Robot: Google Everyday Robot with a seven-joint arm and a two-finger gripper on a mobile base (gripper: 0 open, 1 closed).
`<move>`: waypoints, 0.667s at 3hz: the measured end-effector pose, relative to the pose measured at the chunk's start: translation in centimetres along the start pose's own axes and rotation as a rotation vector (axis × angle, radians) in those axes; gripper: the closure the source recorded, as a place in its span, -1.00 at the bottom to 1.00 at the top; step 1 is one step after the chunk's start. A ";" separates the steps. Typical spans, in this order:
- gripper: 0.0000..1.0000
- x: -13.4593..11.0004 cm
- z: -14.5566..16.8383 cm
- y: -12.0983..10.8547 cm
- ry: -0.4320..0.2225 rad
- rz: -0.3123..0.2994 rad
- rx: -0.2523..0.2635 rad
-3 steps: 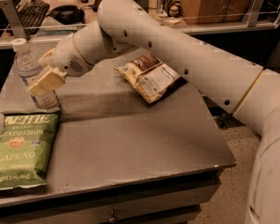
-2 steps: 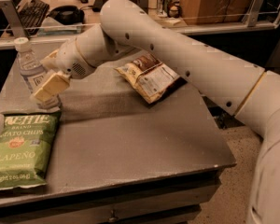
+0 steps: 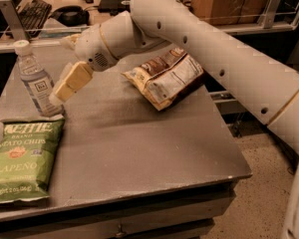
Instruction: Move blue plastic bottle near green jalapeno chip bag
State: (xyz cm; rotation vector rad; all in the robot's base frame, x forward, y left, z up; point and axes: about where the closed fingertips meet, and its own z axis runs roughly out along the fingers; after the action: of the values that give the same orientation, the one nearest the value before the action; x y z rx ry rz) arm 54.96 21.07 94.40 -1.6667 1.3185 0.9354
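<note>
The blue plastic bottle (image 3: 35,76) stands upright on the grey table (image 3: 139,143) at the left, with a white cap and a pale label with a dark square mark. Its base is just behind the top edge of the green jalapeno chip bag (image 3: 21,161), which lies flat at the front left corner. My gripper (image 3: 61,68) is open and empty just right of the bottle. Its near cream finger (image 3: 72,81) is beside the bottle's lower half, and whether it touches cannot be told. The far finger shows behind.
A brown and cream chip bag (image 3: 164,78) with a white nutrition panel lies at the back middle of the table, under my arm (image 3: 204,39). A desk with a keyboard (image 3: 32,11) stands behind. The table's right edge drops to the floor.
The gripper has drawn back to the right and up from the bottle, which now stands free and mostly visible by the green bag.
</note>
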 end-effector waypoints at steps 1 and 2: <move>-1.00 -0.8 -5.1 -0.6 -0.019 -0.011 0.044; -1.00 -2.2 -11.0 -1.5 -0.037 -0.042 0.097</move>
State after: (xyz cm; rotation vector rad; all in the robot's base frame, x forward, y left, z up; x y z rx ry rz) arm 56.82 12.16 101.04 -1.5894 1.2796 0.8599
